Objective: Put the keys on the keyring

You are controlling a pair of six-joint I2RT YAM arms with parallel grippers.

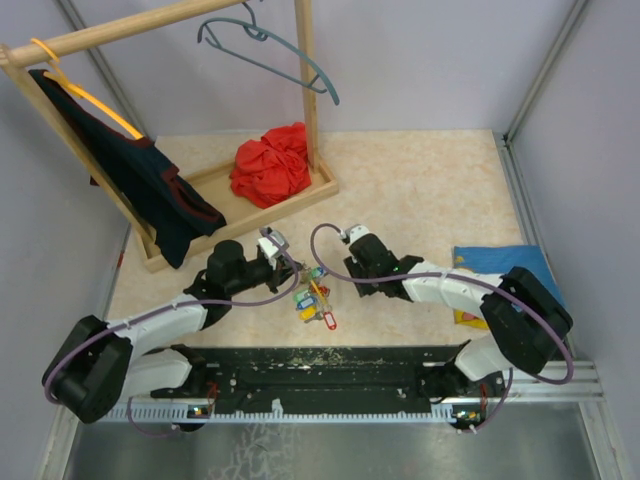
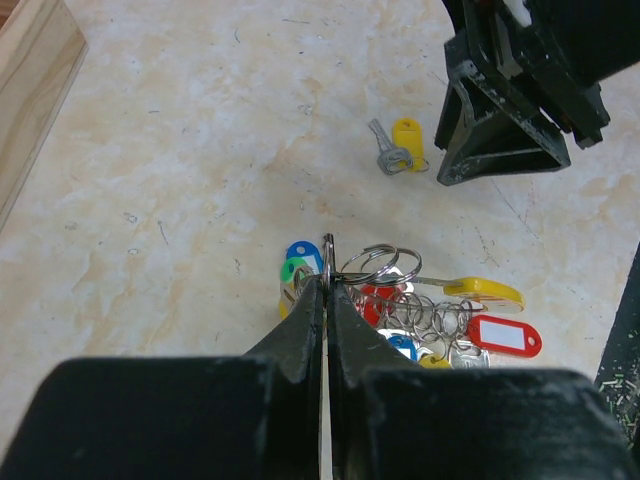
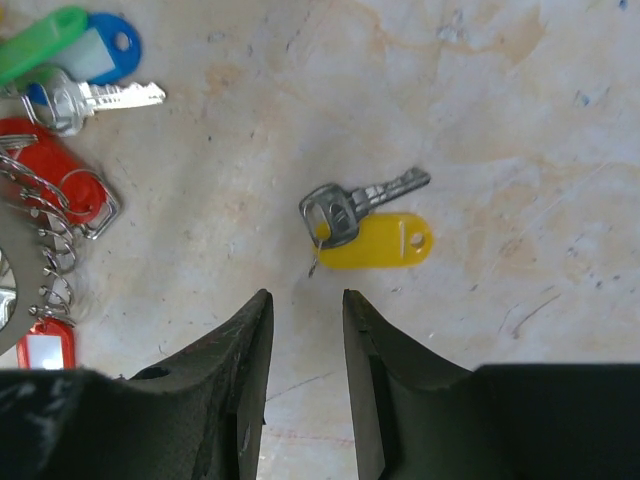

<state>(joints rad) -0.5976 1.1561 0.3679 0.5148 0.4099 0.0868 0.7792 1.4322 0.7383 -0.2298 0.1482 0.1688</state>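
Observation:
My left gripper (image 2: 327, 275) is shut on the thin edge of the grey keyring (image 2: 327, 248), held just above the table. A bunch of keys (image 1: 312, 300) hangs from it on small rings, with blue (image 2: 300, 252), green (image 2: 292, 270) and red (image 2: 505, 335) tags. One loose key with a yellow tag (image 3: 370, 238) lies flat on the table. My right gripper (image 3: 305, 300) stands open just short of it, with nothing between the fingers. The left wrist view shows that key (image 2: 400, 148) beside the right gripper (image 2: 500, 120).
A wooden clothes rack (image 1: 215, 190) stands at the back left with a grey hanger (image 1: 270, 50), a dark garment (image 1: 150, 185) and a red cloth (image 1: 272, 165). A blue cloth (image 1: 500, 262) lies at the right. Grey walls close in the beige table (image 1: 420, 190).

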